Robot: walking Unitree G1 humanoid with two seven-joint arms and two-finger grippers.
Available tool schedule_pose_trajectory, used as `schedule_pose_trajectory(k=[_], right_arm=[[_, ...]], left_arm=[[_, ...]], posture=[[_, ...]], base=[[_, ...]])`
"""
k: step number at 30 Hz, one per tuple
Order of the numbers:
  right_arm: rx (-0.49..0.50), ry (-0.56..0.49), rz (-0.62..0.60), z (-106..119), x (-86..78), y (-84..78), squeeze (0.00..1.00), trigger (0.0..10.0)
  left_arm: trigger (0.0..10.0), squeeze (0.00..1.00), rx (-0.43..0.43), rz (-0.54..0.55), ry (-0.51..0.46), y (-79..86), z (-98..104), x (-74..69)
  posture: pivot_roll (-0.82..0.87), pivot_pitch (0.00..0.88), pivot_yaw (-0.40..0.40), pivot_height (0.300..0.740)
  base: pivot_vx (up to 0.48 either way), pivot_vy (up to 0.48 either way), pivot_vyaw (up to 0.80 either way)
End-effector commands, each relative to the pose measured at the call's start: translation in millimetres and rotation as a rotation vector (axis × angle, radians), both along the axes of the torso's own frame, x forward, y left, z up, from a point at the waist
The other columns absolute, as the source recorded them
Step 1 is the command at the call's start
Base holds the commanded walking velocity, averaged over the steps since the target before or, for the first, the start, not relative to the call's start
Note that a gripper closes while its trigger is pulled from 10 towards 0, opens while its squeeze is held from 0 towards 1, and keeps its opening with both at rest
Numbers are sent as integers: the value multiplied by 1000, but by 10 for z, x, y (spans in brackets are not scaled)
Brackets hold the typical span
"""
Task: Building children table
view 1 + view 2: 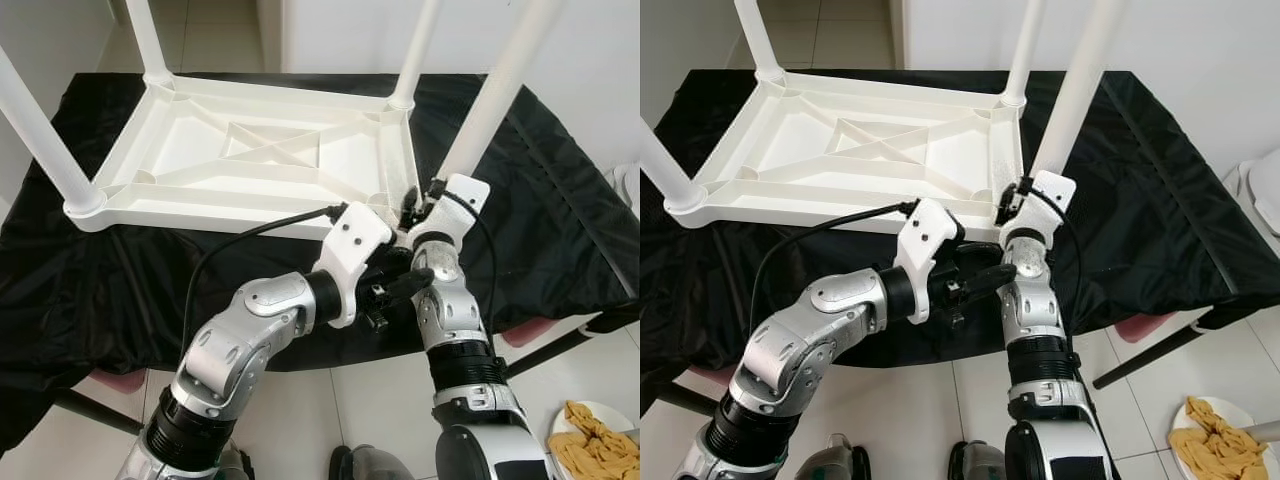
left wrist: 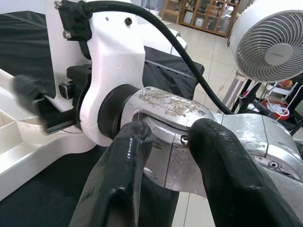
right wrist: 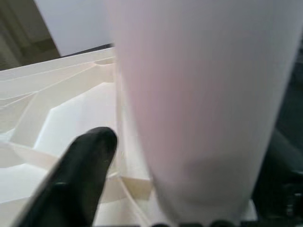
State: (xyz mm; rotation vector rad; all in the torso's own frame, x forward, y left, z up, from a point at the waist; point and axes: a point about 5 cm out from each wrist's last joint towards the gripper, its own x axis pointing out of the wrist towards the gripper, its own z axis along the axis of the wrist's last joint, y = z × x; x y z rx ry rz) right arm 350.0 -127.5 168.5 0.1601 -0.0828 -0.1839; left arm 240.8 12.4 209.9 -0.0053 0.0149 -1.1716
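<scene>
Item 1, children's table top (image 1: 250, 150): white plastic, lying upside down on a dark-clothed bench (image 1: 560, 200), ribbed underside up so the corner sockets are open to receive legs. Its long axis runs from 9 to 3 o'clock across the head views.

Item 2, fitted legs: one at the near corner at 9 o'clock (image 1: 40, 135), two at the far corners at about 11 (image 1: 145, 40) and 1 o'clock (image 1: 415, 55). All stand with their free ends pointing up.

Item 3, left gripper (image 2: 165, 156): reaches across to the other arm, its two black fingers close to that arm's silver wrist, narrowly spread; holding nothing.

Item 4, right gripper (image 1: 415, 205): at the near corner at about 3 o'clock, against the base of the fourth leg (image 1: 495, 95). One finger (image 3: 75, 175) lies beside the leg; whether the pair clamps it cannot be told. This leg leans slightly toward 1 o'clock, apparently being seated.
</scene>
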Motion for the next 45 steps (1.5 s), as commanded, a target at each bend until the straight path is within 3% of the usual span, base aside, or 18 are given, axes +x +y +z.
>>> schedule_pose_trajectory(k=[1, 5, 12, 13, 21, 23, 27, 28, 36, 40, 45], right_arm=[[2, -2, 54, -34, -28, 102, 1000, 10000], [3, -14, 65, -24, -29, 78, 1000, 10000], [-18, -35, 109, -29, -7, -120, 1000, 10000], [-33, -31, 203, -32, 15, -182, 0, 10000], [-53, -34, 320, -22, 47, -272, 0, 10000], [-103, -56, 439, 24, 65, -345, 0, 10000], [-154, -70, 527, 48, 65, -378, 0, 10000], [-195, -74, 606, 56, 57, -421, 0, 10000], [-225, -72, 661, 76, 78, -516, 0, 10000], [-288, -50, 794, 97, 85, -608, 0, 10000], [-314, -26, 856, 84, 80, -688, 0, 10000]], left_arm=[[10000, 0, 0, 18, 5, -14, -3, -21], [10000, 0, 0, 19, 6, -11, -2, -19], [10000, 0, 1, 21, 6, -5, -2, -12], [10000, 0, 1, 20, 6, -5, -1, -10], [10000, 0, -2, 17, 12, -9, -5, -3], [10000, 0, 3, 12, 14, -6, -8, -2], [10000, 0, 6, 10, 14, -2, -10, 0], [10000, 0, 7, 8, 13, -2, -9, 1], [10000, 0, 7, 7, 12, -7, -4, -1], [10000, 0, 7, 7, 12, -13, -2, -6], [10000, 0, 7, 9, 12, -12, -2, -10]], posture=[[46, 63, -52, 740], [45, 66, -49, 740], [44, 67, -45, 740], [43, 67, -43, 740], [44, 63, -42, 740], [45, 60, -38, 740], [47, 56, -35, 740], [47, 56, -35, 740], [50, 53, -37, 740], [54, 56, -37, 740], [58, 56, -39, 740]], base=[[0, 0, 0], [0, 0, 0], [0, 0, 0], [0, 0, 0], [0, 0, 0], [0, 0, 0], [0, 0, 0], [0, 0, 0], [0, 0, 0], [0, 0, 0], [0, 0, 0]])
